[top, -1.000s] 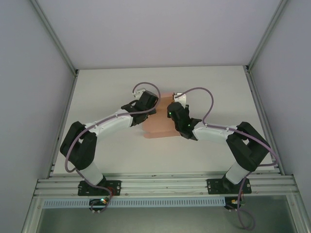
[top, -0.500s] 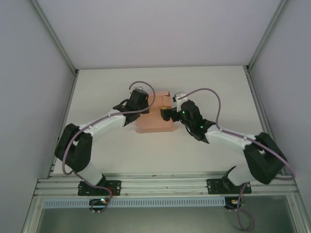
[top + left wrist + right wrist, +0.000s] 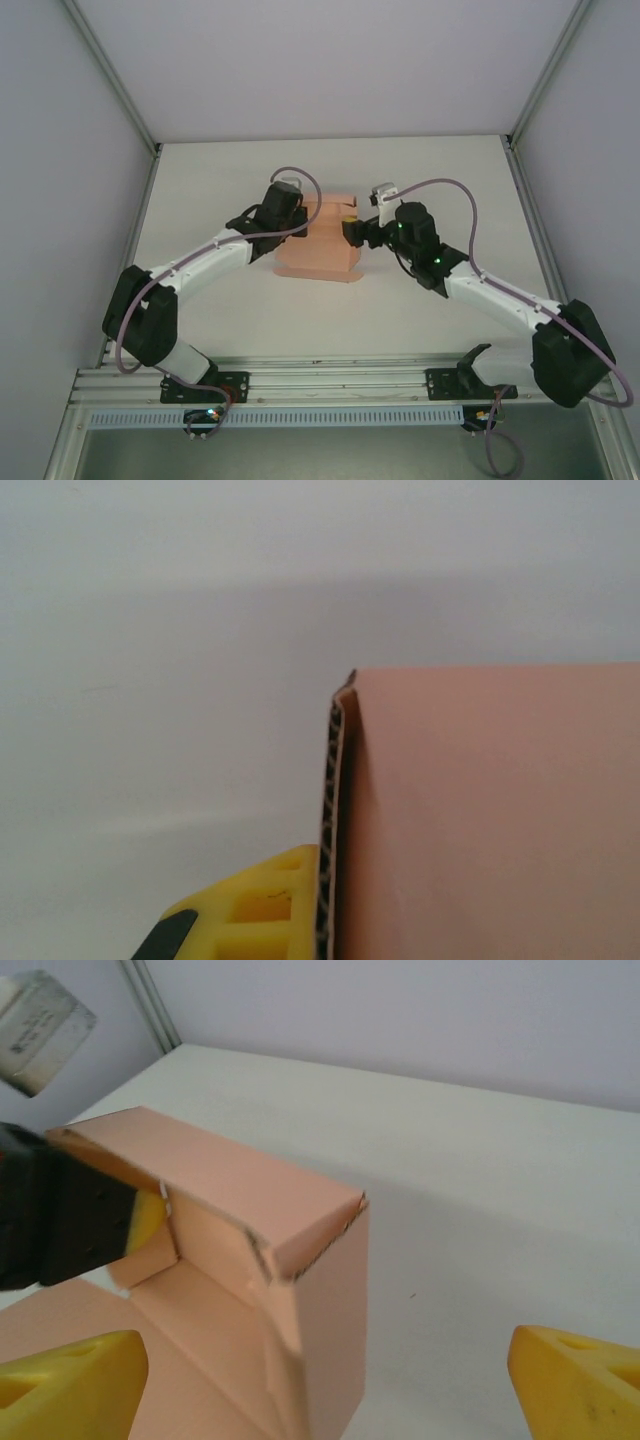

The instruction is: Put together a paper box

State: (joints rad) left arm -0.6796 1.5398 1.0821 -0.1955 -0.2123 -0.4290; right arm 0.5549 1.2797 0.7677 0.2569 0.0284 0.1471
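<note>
White table (image 3: 450, 190) between grey walls (image 3: 60, 150), paper box (image 3: 316, 260) held above it.

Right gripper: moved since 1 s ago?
Yes. The right gripper rose and now points left at the box.

Recording paper box (image 3: 318, 255) held up above the middle of the table (image 3: 220, 180), salmon-pink and partly folded, with a wall standing up at its far side and a flat panel lying toward the arms. Noting left gripper (image 3: 303, 216) reaching in from the left and touching the raised wall's left end. Noting right gripper (image 3: 352, 233) reaching in from the right, just beside the wall's right end; contact not resolvable. Logging left arm (image 3: 200, 265) and right arm (image 3: 500, 295) stretching inward from the near rail (image 3: 330, 380), purple cables (image 3: 290, 172) looping above the wrists.
</note>
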